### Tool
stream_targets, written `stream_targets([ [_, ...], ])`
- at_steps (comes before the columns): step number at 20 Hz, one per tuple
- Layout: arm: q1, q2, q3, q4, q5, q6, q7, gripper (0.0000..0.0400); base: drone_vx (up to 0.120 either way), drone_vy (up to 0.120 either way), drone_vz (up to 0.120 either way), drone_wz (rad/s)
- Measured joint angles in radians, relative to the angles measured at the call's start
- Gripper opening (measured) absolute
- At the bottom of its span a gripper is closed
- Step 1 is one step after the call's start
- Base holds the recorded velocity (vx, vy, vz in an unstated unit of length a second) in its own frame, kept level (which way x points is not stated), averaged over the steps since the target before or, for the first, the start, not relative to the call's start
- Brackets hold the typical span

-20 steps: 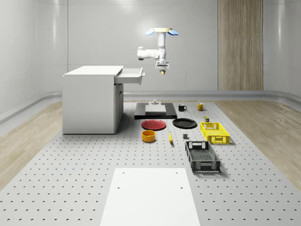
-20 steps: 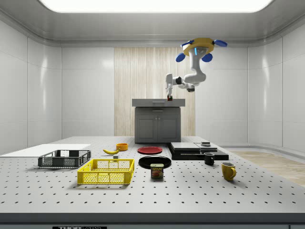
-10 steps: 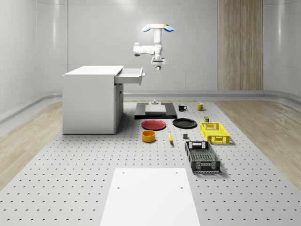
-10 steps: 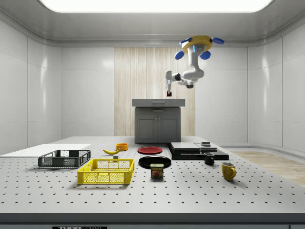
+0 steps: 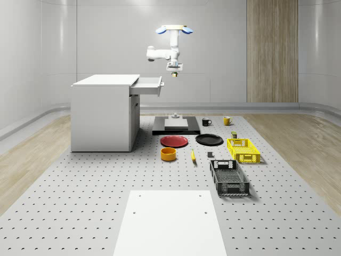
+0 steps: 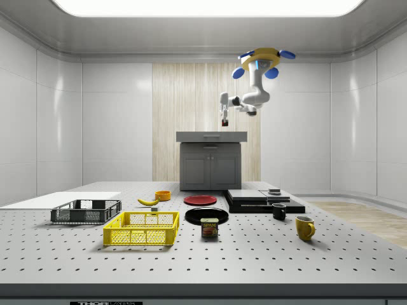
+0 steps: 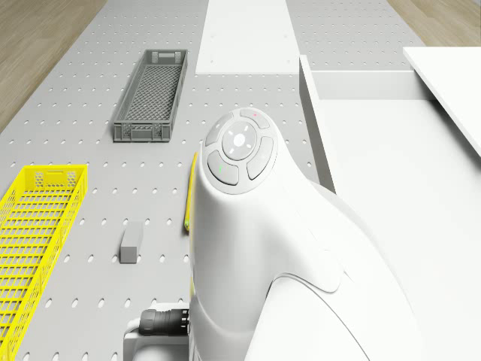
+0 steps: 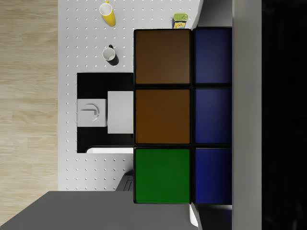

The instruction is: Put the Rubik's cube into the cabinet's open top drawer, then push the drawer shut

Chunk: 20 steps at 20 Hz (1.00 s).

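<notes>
The drone (image 5: 174, 29) hovers high in the air, to the right of the white cabinet (image 5: 104, 112) in the whole-scene view. Its arm hangs down with the gripper (image 5: 174, 71) shut on the Rubik's cube (image 8: 163, 115), whose brown, green and blue squares face the wrist camera. The cabinet's top drawer (image 5: 148, 85) stands pulled out. The gripper is higher than the drawer and a little to the right of its front panel. In the side view the gripper (image 6: 224, 119) hangs above the cabinet's top (image 6: 211, 135). The drawer's open inside (image 7: 376, 165) lies beside the arm in the drone view.
A black platform (image 5: 176, 127) with a white block lies under the gripper. On the table are a red plate (image 5: 174, 141), a black plate (image 5: 209, 140), an orange bowl (image 5: 168, 154), a banana (image 5: 193, 155), two mugs, a yellow basket (image 5: 243, 150) and a grey crate (image 5: 229, 177).
The drone and arm have risen and shifted towards the whole-scene view's left, closer to the drawer, with the cube still in the gripper.
</notes>
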Motion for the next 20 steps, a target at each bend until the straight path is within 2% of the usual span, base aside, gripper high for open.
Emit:
stream_targets([
  [20, -0.001, -0.008, 0.001, 0.0, 0.003, 0.008, 0.001, 0.0325, 0.0, -0.12, 0.0, 0.0],
])
